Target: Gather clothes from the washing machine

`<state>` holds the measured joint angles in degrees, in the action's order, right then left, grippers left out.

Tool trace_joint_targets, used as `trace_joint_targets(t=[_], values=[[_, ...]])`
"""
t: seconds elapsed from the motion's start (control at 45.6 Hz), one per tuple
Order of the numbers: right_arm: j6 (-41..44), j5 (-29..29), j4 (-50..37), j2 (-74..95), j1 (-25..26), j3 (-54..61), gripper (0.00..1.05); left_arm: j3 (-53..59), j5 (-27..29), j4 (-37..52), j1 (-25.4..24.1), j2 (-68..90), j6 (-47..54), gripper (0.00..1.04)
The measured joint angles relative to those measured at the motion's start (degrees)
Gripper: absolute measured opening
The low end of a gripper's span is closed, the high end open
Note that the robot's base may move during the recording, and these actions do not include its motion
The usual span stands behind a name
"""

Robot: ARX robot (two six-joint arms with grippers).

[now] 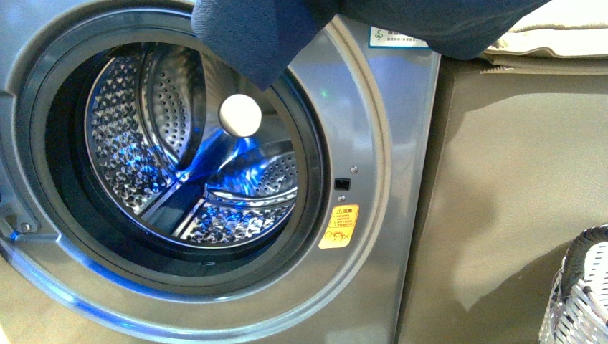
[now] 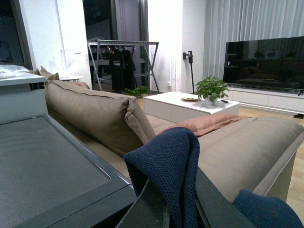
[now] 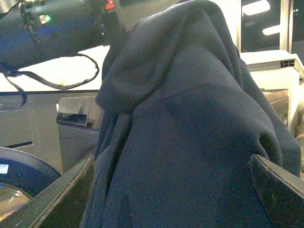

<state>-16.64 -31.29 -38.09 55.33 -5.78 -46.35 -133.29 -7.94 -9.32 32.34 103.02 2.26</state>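
The washing machine (image 1: 373, 143) fills the front view, its porthole open onto a bare steel drum (image 1: 193, 165). The navy clothes (image 1: 265, 36) hang down from above across the top of the porthole rim. In the left wrist view my left gripper (image 2: 178, 209) is shut on a fold of the knitted navy clothes (image 2: 166, 161), held above the washer's dark top (image 2: 42, 161). In the right wrist view the clothes (image 3: 190, 142) hang as a large bundle between the spread fingers (image 3: 278, 185) of my open right gripper (image 3: 171, 190).
A grey-white woven basket (image 1: 581, 294) stands at the lower right beside the tan sofa side (image 1: 516, 179). A beige cushion (image 1: 552, 36) lies on top of the sofa. The left arm's body (image 3: 57, 26) reaches in above the bundle in the right wrist view.
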Motion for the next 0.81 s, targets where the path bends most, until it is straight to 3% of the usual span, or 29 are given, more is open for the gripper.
trace_joint_targets(t=[0.416,0.811], values=[[-5.0,-4.0,10.6,13.7,-8.8,-11.1,0.97,0.0,0.0,0.0,0.0,0.0,0.0,0.05],[-5.0,-1.1,12.5,22.8,-14.2,-20.3,0.97,0.0,0.3,0.0,0.0,0.0,0.0,0.05]])
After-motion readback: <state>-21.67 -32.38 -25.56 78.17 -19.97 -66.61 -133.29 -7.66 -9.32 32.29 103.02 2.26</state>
